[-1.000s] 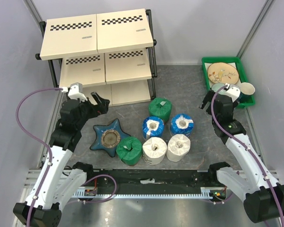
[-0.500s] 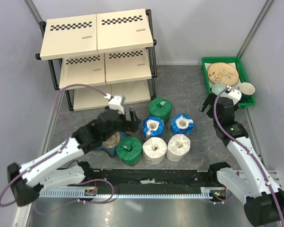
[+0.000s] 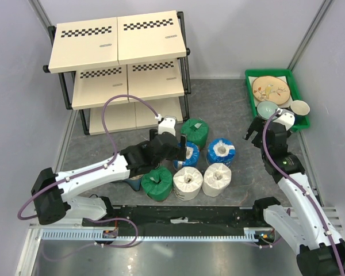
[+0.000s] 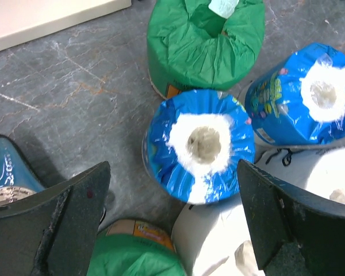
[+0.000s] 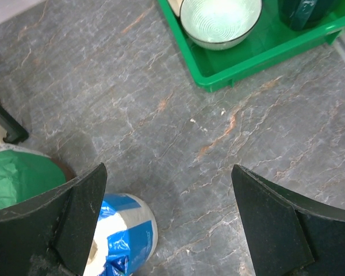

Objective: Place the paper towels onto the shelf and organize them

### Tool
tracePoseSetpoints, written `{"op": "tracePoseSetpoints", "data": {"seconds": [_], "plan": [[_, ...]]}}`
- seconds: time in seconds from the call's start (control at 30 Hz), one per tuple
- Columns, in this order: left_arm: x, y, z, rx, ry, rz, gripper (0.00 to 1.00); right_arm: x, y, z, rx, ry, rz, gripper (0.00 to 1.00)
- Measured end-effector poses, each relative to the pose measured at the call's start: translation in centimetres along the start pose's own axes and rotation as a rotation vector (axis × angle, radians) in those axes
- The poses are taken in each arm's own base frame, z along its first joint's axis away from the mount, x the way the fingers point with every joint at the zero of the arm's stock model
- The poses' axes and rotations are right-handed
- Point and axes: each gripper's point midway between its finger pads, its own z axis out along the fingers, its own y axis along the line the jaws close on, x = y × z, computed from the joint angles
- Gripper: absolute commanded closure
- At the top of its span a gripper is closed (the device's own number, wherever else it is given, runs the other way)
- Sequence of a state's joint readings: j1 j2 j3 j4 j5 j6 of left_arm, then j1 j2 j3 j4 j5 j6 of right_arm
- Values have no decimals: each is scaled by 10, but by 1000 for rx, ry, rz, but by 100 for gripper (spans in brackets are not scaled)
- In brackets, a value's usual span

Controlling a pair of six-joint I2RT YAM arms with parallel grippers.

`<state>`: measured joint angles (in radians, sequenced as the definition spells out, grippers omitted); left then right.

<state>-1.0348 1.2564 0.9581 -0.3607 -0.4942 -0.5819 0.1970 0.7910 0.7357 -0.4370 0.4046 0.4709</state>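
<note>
Six paper towel rolls stand grouped on the grey table: green (image 3: 194,131), blue (image 3: 188,155), blue (image 3: 221,151), green (image 3: 157,183), white (image 3: 187,183) and white (image 3: 217,179). The beige shelf (image 3: 118,43) stands at the back left with no rolls on it. My left gripper (image 3: 173,145) is open just above the left blue roll (image 4: 198,146), its jaws spread narrower than the roll; the green roll (image 4: 206,40) and the other blue roll (image 4: 310,98) lie beyond. My right gripper (image 3: 255,133) is open and empty above bare table (image 5: 168,172), to the right of the right blue roll (image 5: 121,236).
A blue star-shaped dish (image 4: 6,167) lies left of the rolls, mostly hidden under my left arm in the top view. A green tray (image 3: 250,95) with a plate, bowl (image 5: 220,20) and cups stands at the back right. A black shelf leg (image 5: 3,123) is near the back green roll.
My left arm has swung right from beside the shelf, past the star dish, to above the left blue roll. My right gripper has drifted slightly forward. The rolls have not moved.
</note>
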Motion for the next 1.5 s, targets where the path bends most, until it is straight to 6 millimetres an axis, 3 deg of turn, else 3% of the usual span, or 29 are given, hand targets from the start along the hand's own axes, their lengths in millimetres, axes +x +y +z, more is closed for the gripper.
{"op": "tracePoseSetpoints", "data": {"seconds": [0.17,0.43,0.7,1.07,1.2,1.5], "plan": [[5,-3,11,-14,17,14,4,4,4,-1,-26,19,-7,2],[7,-5,13,-5,20,13,4,1,4,-8,-49,-1,-6,2],[13,-3,16,-12,35,21,4,17,5,2,-42,68,-38,2],[44,7,28,0,119,26,3,29,8,1,-74,109,-52,2],[45,4,18,47,125,31,4,33,15,0,-118,127,-61,2],[21,-12,-25,242,63,68,4,55,29,5,-195,220,-98,2]]}}
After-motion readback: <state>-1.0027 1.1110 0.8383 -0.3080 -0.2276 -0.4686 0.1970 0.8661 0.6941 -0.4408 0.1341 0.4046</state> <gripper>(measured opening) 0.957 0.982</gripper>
